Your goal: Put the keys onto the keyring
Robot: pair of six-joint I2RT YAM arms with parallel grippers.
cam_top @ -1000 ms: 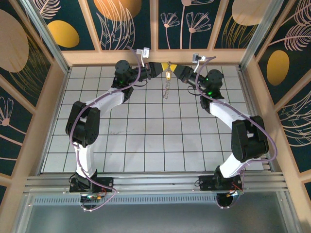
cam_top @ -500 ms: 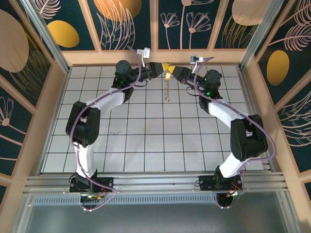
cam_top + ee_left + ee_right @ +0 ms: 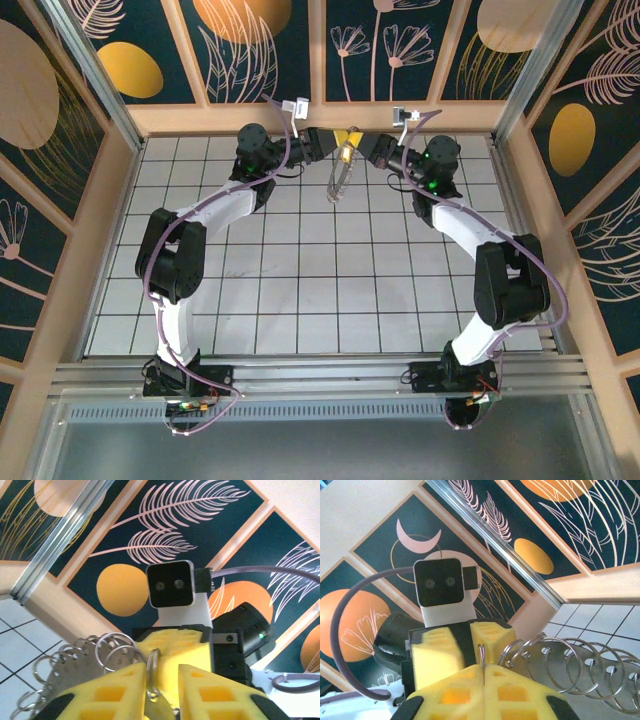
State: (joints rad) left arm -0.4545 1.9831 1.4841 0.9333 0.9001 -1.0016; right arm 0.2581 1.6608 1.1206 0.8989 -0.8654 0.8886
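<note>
Left gripper: in its own view we see the left gripper [image 3: 161, 684] at 6 o'clock, with its two yellow fingers [image 3: 107, 694] standing a narrow slot apart.
In the slot: one ring of the keyring [image 3: 151, 672] stands edge-on between those fingers. We cannot tell whether either finger touches it.
Right gripper: in its own view the right gripper [image 3: 483, 682] sits at 6 o'clock. Its yellow fingers [image 3: 517, 695] are pressed together, and a thin ring wire rises from the seam, so it is pinching the keyring.
Facing: we see the grippers head-on to each other, tips close together. Each view has the other wrist's camera [image 3: 170, 585] toward 12 o'clock of the tips.
Keyring, left wrist view: linked silvery rings fan out from the fingers toward 8 o'clock.
Keyring, right wrist view: the same rings trail off toward 4 o'clock.
From above: the grippers meet at 12 o'clock of the tiled floor [image 3: 300, 260], just in front of the back wall [image 3: 300, 118].
Keyring, from above: it hangs from the meeting point toward 6 o'clock as a long, narrow loop over the tiles. We cannot tell whether its lower end touches the floor.
Arms: we see the left arm bow out toward 9 o'clock and the right toward 3 o'clock.
</note>
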